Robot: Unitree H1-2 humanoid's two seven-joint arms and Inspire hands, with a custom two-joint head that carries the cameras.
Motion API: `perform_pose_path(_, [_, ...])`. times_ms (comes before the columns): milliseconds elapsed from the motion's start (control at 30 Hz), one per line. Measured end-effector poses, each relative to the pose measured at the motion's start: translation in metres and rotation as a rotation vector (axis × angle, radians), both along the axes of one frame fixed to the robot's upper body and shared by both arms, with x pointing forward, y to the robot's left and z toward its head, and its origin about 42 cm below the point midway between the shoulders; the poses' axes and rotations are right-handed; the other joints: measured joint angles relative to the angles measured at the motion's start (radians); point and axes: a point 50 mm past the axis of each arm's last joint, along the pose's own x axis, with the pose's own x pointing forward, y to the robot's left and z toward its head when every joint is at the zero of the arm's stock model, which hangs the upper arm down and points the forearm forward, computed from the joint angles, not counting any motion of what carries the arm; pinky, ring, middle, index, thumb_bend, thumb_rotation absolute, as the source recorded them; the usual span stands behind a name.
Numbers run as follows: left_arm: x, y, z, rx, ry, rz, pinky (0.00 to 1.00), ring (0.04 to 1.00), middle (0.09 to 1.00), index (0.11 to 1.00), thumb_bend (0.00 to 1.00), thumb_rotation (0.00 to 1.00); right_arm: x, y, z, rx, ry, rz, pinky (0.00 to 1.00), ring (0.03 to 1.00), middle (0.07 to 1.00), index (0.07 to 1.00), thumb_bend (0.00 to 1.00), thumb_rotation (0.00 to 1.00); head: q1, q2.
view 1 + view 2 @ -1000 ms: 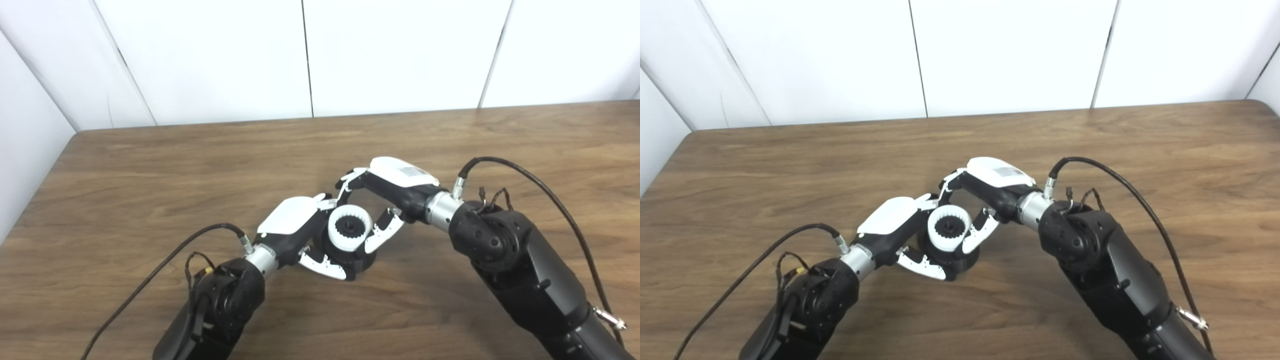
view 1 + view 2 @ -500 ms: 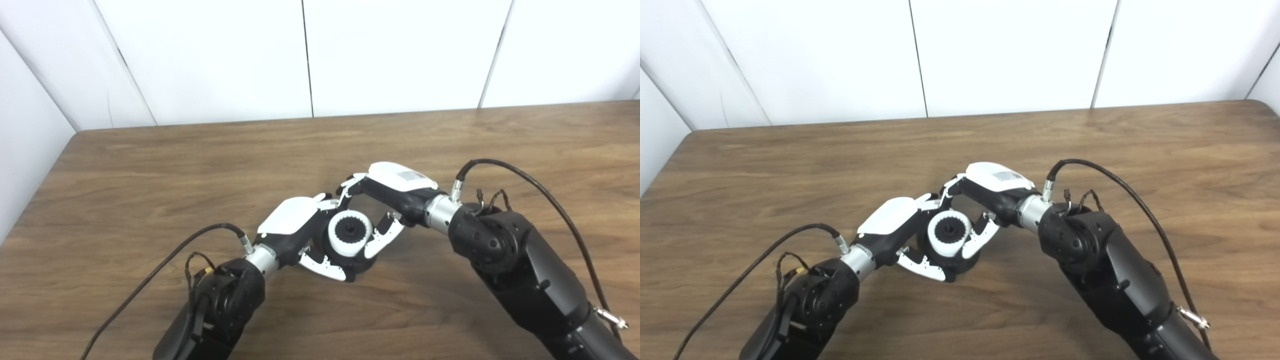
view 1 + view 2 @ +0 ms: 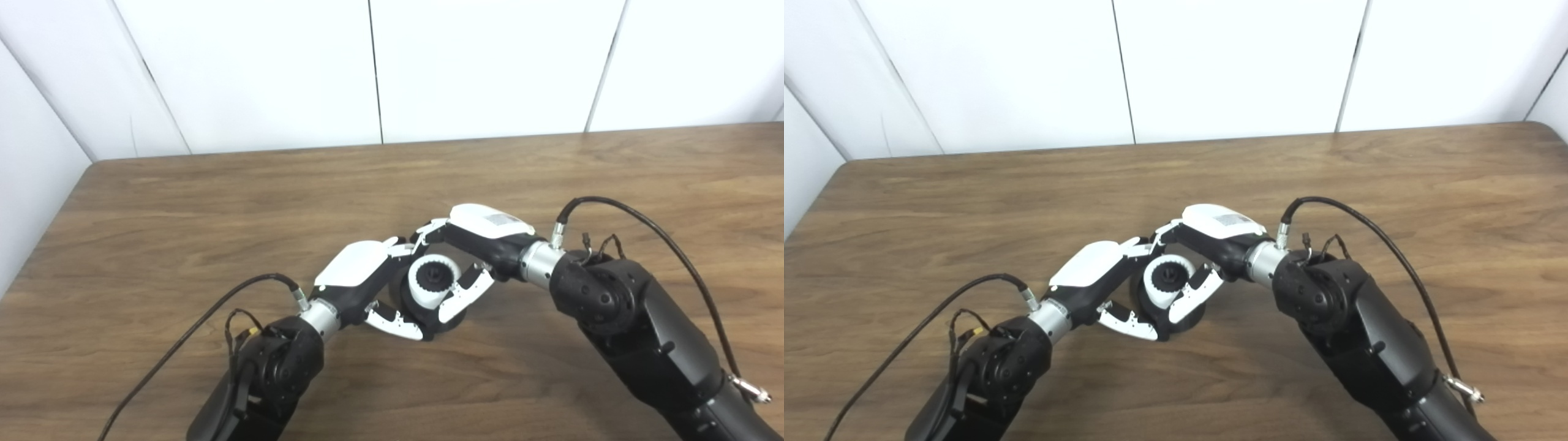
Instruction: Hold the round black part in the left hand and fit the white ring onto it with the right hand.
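Note:
The round black part rests on the table's middle, my left hand shut around its left side. The white ring sits on top of it, tilted, with the part's dark toothed hub showing through its hole. My right hand comes in from the right, its thumb on the ring's near right side and its fingers curled over the far rim. How deep the ring is seated cannot be seen.
The wooden table stretches bare all around the two hands. White wall panels stand just behind its far edge. Black cables loop from both wrists above the tabletop.
My right hand has opened a little around the ring, which still sits on top of the black part. The left hand has stayed in place.

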Motion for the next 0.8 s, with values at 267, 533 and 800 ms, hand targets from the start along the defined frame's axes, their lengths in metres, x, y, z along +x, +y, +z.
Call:
perform_pose_path(267, [0.000,0.001,0.001,-0.022,0.007,0.006,0.91,0.967,0.916,0.838,1.00,0.38,0.000,-0.015,-0.001,0.088,0.056,-0.049,0.80,0.920,0.922,0.868,1.00,0.44,0.002,-0.003])
perform_pose_path(533, [0.001,0.003,0.001,-0.030,0.006,0.014,0.90,0.963,0.916,0.879,1.00,0.40,-0.003,-0.024,-0.005,0.140,0.090,-0.086,0.81,0.945,0.947,0.881,1.00,0.42,-0.002,-0.005])
perform_pose_path(800, [0.001,0.007,0.002,-0.071,0.024,0.028,0.87,0.952,0.905,0.907,1.00,0.36,-0.002,-0.030,-0.005,0.183,0.096,-0.110,0.79,0.940,0.938,0.863,1.00,0.43,-0.005,-0.006])
